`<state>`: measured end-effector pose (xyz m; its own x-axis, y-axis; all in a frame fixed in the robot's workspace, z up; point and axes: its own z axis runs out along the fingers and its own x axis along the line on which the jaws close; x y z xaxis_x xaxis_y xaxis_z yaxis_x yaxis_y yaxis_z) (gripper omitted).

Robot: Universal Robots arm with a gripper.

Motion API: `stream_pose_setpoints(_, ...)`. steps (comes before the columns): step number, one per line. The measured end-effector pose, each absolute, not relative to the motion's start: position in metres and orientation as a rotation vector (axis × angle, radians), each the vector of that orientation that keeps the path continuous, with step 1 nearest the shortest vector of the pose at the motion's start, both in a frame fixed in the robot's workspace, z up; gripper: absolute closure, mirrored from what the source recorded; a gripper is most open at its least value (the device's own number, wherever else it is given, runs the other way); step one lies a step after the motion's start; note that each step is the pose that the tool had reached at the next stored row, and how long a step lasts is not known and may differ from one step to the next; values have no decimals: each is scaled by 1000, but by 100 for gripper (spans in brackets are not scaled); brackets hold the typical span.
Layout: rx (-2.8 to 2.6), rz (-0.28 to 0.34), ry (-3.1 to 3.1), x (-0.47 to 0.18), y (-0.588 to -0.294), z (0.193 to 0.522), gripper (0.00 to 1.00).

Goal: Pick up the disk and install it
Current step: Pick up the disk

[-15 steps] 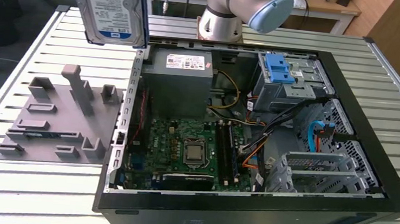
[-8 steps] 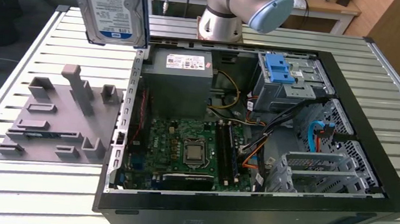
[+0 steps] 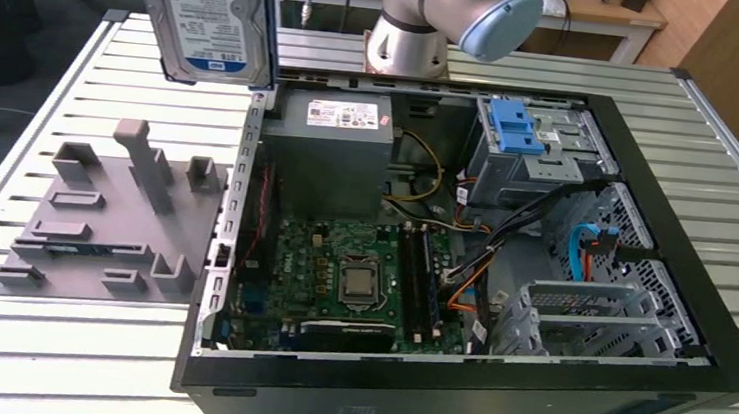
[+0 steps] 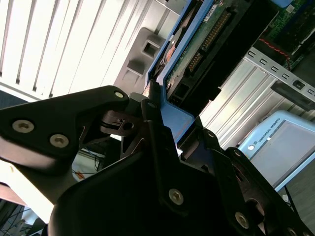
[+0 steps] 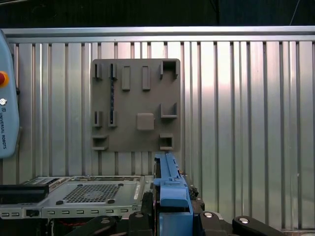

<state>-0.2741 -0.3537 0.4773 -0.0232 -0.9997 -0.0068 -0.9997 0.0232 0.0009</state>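
Note:
The disk point(image 3: 206, 12) is a silver-grey hard drive with a white-and-blue label and blue rails. In the exterior view it hangs upright in the air, above the table just past the far left corner of the open computer case point(image 3: 687, 245). In both wrist views my gripper point(image 4: 162, 110) point(image 5: 170, 216) is shut on it, its black fingers clamping the blue rail point(image 5: 167, 172) at the drive's end. The second wrist view shows the disk's circuit-board side and connector point(image 4: 206, 34) pointing up beside the fingers.
Inside the case, a metal drive bay with a blue latch point(image 3: 517, 130) sits at the far right and an empty metal cage point(image 3: 595, 312) nearer. A grey fixture plate point(image 3: 101, 214) lies on the slatted table beside the case. The arm's base point(image 3: 420, 21) stands behind. A teach pendant point(image 5: 7, 113) lies nearby.

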Motion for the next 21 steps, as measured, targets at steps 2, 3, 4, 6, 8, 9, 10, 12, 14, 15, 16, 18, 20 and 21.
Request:
stream_pose_setpoints(2,-2193,8,2244,-274,-354,477,64)
stream_pose_setpoints(3,-2193,8,2244,-273,-354,477,64)
stream_pose_setpoints(4,-2193,8,2244,-273,-354,477,64)
stream_pose_setpoints(6,-2193,8,2244,-273,-354,477,64)
stream_pose_setpoints(8,-2193,8,2244,-272,-354,477,64)
stream_pose_setpoints(9,-2193,9,2244,-272,-354,477,64)
stream_pose_setpoints(10,-2193,8,2244,-272,-354,477,64)
stream_pose_setpoints(12,-2193,8,2244,-272,-354,477,64)
stream_pose_setpoints(14,-2193,8,2244,-271,-354,477,64)
stream_pose_setpoints(15,-2193,9,2244,-270,-354,477,64)
stream_pose_setpoints(16,-2193,8,2244,-269,-354,477,64)
stream_pose_setpoints(18,-2193,8,2244,-268,-354,477,64)
stream_pose_setpoints(20,-2193,8,2244,-266,-354,477,64)
stream_pose_setpoints(21,-2193,8,2244,-266,-354,477,64)
